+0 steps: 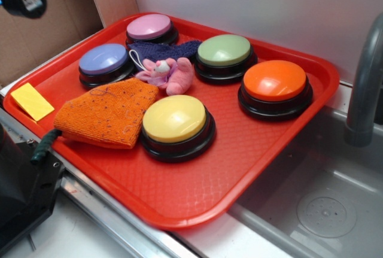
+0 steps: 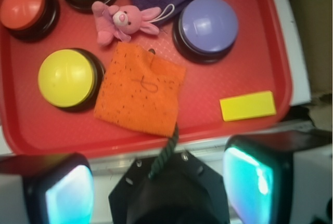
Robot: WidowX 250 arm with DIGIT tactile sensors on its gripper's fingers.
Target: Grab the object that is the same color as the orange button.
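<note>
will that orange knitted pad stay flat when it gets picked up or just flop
The orange knitted pad will probably flop: it is soft knit that already drapes and bulges on the red tray. It looks light. Its textured weave should grip rather than slip, though the dark cord at its edge may dangle.

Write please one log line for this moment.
phase: approach | gripper: open, holds nothing, near the tray's edge | target: orange cloth on red tray, touching yellow button | orange button: apart
</note>
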